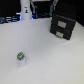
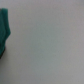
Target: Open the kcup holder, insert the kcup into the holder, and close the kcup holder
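The kcup (image 1: pixel 21 58) stands alone on the pale table (image 1: pixel 47 55), near the exterior view's left. Far to the right sits the black kcup holder (image 1: pixel 63 25), both front panels closed. The gripper appears in both views; it is open and empty.

The pale table (image 1: pixel 47 57) carries two task items, well apart. The kcup holder (image 1: pixel 62 25), a black boxy unit, stands far on the exterior view's right; both stacked front panels sit flush, each with a pale handle. The kcup (image 1: pixel 21 59), white with a green and blue top, stands upright near the exterior view's left. A tall white bottle-like object (image 1: pixel 25 10) stands at far left, blue glow at its base.
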Controlling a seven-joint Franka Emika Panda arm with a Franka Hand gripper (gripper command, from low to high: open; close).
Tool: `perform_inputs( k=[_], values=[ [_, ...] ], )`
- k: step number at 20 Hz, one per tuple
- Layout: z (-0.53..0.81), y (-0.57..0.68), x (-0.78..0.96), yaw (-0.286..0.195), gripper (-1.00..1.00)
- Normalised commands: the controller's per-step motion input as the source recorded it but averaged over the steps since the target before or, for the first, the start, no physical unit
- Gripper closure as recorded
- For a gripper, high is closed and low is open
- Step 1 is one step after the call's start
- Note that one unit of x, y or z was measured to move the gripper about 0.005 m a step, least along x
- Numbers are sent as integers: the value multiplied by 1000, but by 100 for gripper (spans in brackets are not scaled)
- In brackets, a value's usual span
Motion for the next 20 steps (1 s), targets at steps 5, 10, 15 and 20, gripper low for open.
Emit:
perform_inputs(
  k=[5, 10, 15, 20],
  values=[
    [23, 579, -306, -189, -100],
    [16, 623, -301, -200, -100],
    [6, 638, -322, -200, -100],
    [-16, 657, -322, -192, -100]
  ],
)
